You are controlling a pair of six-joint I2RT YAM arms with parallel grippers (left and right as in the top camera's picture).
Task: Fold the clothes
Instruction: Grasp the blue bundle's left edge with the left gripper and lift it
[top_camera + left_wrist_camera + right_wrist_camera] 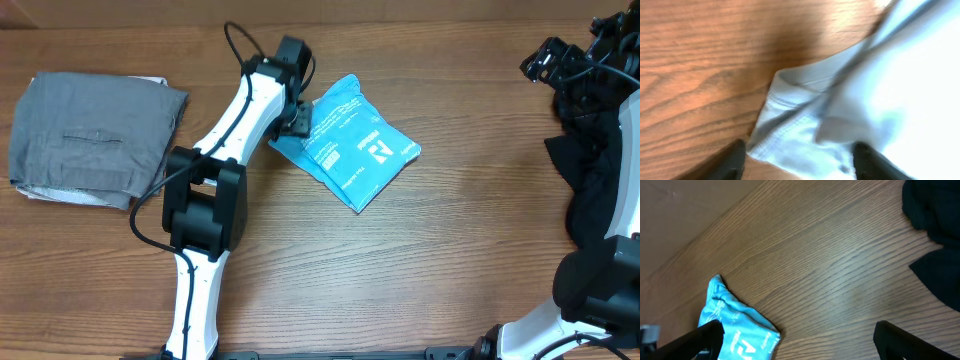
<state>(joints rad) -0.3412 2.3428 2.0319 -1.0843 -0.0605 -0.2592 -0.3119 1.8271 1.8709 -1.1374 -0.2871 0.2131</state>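
Lying folded into a compact packet near the middle of the table (440, 260), the light blue T-shirt (352, 143) is showing small white lettering on its upper face and is sitting askew to the table's edges. Its left edge is meeting the left end effector (297, 118), which is hovering right at the fabric. In the left wrist view, the two dark fingers (730, 161) are standing well apart, and a stitched hem and a folded corner of the shirt are lying on the wood between them; neither finger is pressing on the cloth. The white left arm (235, 125) is reaching diagonally from the near edge of the table up to the shirt.

The right end effector (797, 342) is hanging with its fingers spread wide over bare wood, gripping nothing, well apart from the shirt, which is showing at the lower left of the right wrist view. Black clothing (600, 170) is lying heaped along the right side of the table. A grey folded garment (95, 140) is resting at the far left, well apart from the shirt, with a strip of something white peeking out beneath it.
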